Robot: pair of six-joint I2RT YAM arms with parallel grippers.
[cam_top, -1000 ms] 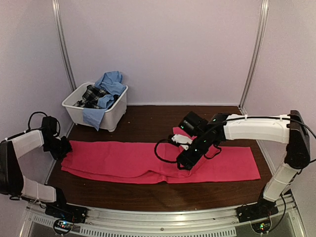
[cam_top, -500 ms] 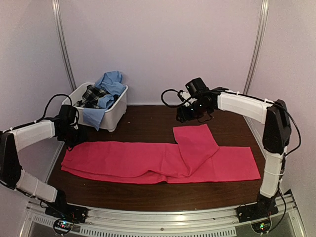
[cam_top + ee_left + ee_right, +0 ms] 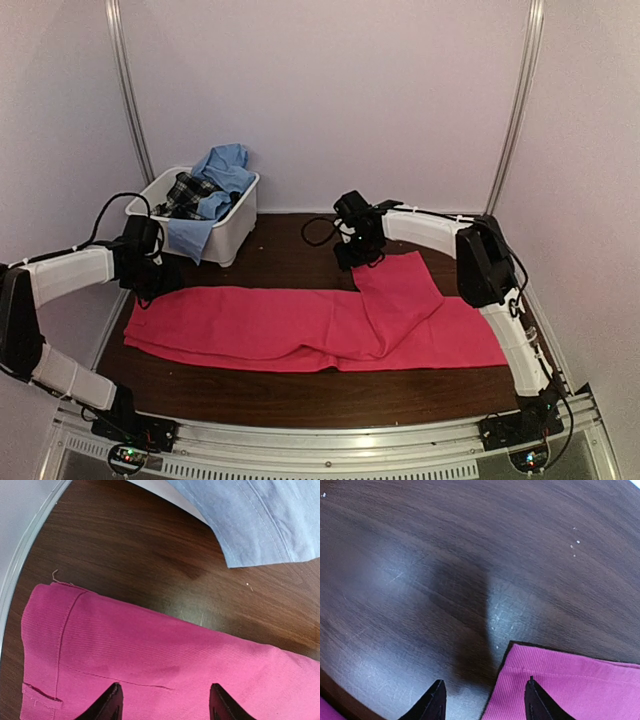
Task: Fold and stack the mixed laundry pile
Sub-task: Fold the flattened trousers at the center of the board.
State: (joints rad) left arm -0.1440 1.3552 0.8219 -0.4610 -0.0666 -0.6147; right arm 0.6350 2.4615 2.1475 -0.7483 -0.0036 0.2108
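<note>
A long bright pink-red cloth [image 3: 290, 325] lies flat across the table, its right part folded back into a flap [image 3: 400, 290]. My left gripper [image 3: 150, 283] hovers open over the cloth's left end [image 3: 150, 655], near a hemmed corner, with nothing between its fingers [image 3: 111, 706]. My right gripper [image 3: 350, 256] is open at the flap's far left corner [image 3: 560, 680]; one fingertip [image 3: 534, 700] is over the cloth, the other over bare wood. The light blue collared shirt [image 3: 225, 168] and the black-and-white plaid garment [image 3: 186, 192] sit in the tub.
The white plastic tub [image 3: 222, 243] stands at the back left, with the blue shirt's tail [image 3: 265, 515] hanging over its front. Dark wooden table [image 3: 420, 580] shows behind the cloth. Metal frame posts [image 3: 128, 95] stand at the back corners.
My right gripper left the middle of the cloth, swung to the back and then left to the flap's far corner. The left gripper opened and moved up toward the tub.
</note>
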